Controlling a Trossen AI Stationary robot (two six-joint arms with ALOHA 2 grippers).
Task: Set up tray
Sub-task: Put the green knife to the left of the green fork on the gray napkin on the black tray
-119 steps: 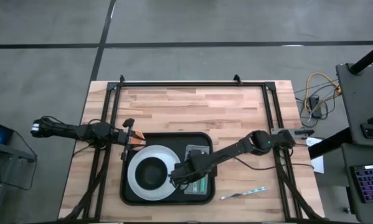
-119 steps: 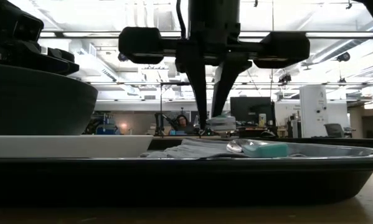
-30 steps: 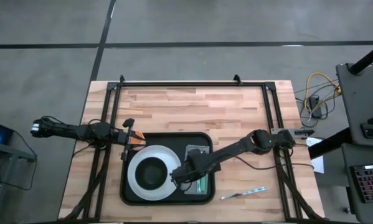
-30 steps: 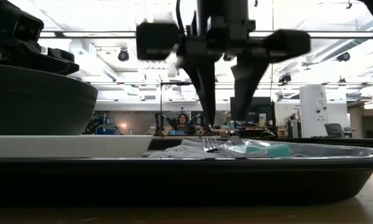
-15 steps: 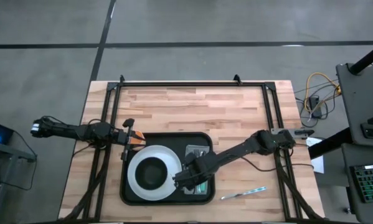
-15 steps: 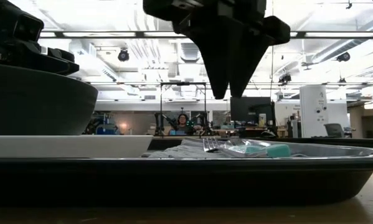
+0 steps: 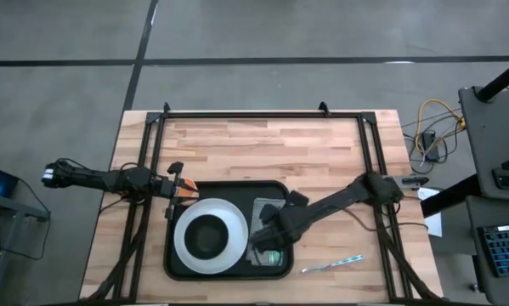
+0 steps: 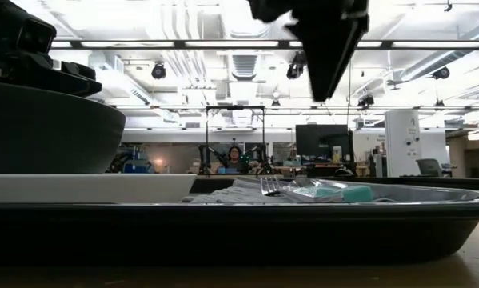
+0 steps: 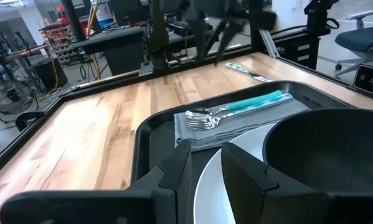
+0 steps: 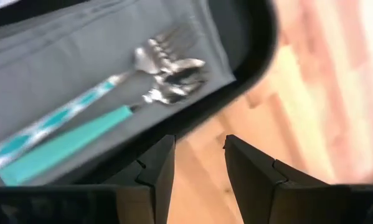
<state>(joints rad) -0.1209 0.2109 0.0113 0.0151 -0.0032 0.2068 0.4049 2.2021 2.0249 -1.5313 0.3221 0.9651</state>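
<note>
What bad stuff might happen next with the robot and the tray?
The right gripper is moving empty well above the fork and spoon on the napkin; it might bump them crooked. A knife lies on the table outside the tray; grabbing something so flat could slip.

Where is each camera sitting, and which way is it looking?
High: above the table, looking straight down; both arms, tray.
Low: table height, level across; right gripper overhead.
Left wrist: on the left arm, past left gripper toward the napkin.
Right wrist: on the right arm, past its fingers.
Shared: fork in both wrist views.
</note>
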